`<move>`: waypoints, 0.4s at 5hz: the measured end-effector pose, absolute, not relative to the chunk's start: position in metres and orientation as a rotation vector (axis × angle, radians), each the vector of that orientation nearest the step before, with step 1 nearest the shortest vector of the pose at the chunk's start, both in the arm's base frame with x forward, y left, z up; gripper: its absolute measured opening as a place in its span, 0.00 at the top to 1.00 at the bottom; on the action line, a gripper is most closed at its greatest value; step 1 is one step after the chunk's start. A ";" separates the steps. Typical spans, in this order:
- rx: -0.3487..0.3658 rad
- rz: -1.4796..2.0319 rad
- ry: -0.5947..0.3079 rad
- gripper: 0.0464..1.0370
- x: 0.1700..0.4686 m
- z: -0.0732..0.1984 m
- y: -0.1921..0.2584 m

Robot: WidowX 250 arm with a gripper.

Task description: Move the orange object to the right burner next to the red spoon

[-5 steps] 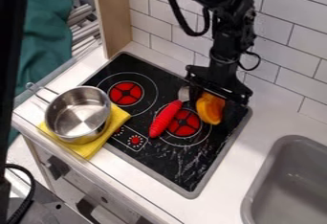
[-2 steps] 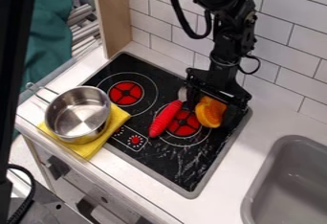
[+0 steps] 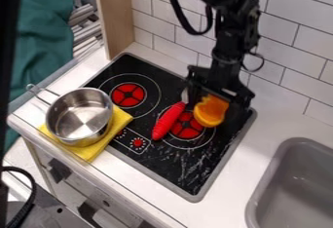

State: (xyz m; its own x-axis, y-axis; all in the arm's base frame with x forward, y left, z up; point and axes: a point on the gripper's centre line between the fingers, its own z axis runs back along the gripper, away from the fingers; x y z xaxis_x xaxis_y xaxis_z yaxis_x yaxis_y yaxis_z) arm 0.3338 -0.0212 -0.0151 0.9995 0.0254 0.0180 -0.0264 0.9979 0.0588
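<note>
Showing an orange half (image 3: pixel 211 111) at the far-right edge of the right burner (image 3: pixel 186 129), beside the red-handled spoon (image 3: pixel 168 121), close under the black gripper (image 3: pixel 216 96), presumably for careful placement without disturbing the spoon; impossible to tell clamped jaws from open.

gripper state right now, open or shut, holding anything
Gripper: at the orange object over the right burner; whether it is open, or closed and holding that object, cannot be told.
</note>
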 end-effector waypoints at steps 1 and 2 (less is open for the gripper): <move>0.052 0.027 -0.061 0.03 0.330 0.000 -0.021; 0.034 0.022 -0.098 0.03 0.325 0.016 -0.021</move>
State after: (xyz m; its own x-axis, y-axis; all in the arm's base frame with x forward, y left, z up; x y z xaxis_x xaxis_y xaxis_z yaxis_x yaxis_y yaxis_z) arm 0.3254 -0.0212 0.0157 0.9949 0.0208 0.0984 -0.0241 0.9992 0.0324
